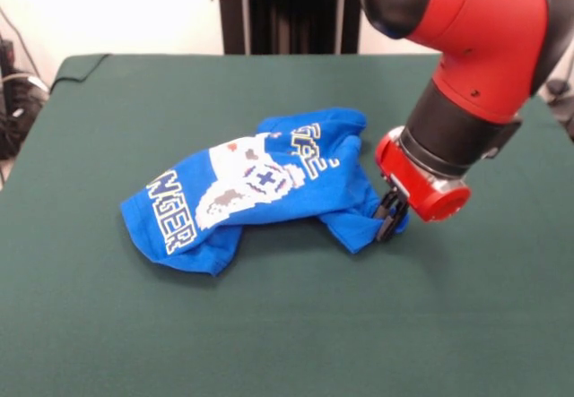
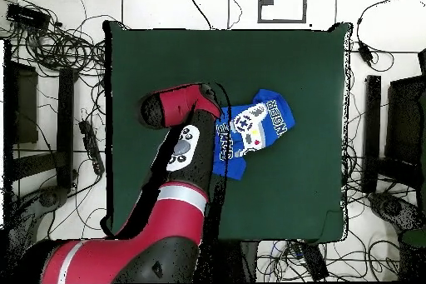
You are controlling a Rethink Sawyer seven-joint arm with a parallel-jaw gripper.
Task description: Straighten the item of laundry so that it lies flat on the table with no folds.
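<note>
Blue shirt (image 1: 260, 186) lies crumpled near the middle of the green table (image 1: 287, 325), folded over itself with its print partly showing; the pincer (image 1: 388, 220) sits low at the shirt's edge, its black fingers (image 1: 387, 215) pressed into the cloth; whether it actually grips the cloth, I cannot tell.

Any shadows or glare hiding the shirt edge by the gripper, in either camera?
Front view: no glare; a soft shadow under the shirt and the gripper darkens the table without hiding the shirt edge there. Overhead view: even light, but the arm covers the gripper and that edge.
</note>
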